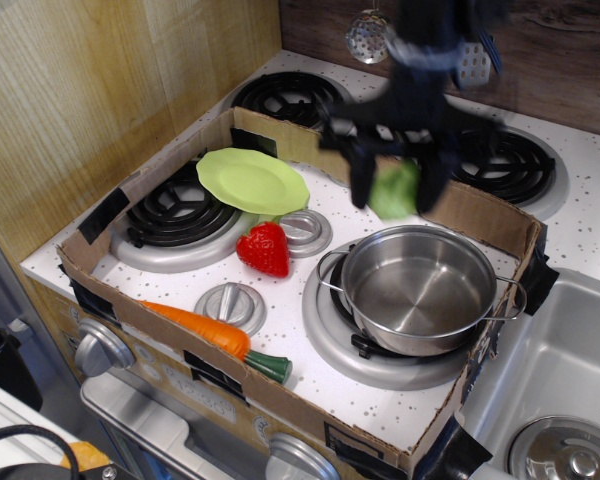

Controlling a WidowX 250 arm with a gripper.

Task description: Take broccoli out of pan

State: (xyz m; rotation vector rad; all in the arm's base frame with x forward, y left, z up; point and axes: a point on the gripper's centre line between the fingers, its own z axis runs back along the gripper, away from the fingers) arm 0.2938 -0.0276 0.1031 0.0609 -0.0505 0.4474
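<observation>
The pale green broccoli hangs in the air above the far rim of the pan, held between my gripper's two black fingers. My gripper is shut on it and is blurred by motion. The shiny steel pan with wire loop handles stands on the front right burner, and its inside shows bare metal.
A cardboard wall rings the stove top. Inside it lie a lime-green plate, a red strawberry and an orange carrot at the front. Silver knob discs sit between the burners. A sink is at the right.
</observation>
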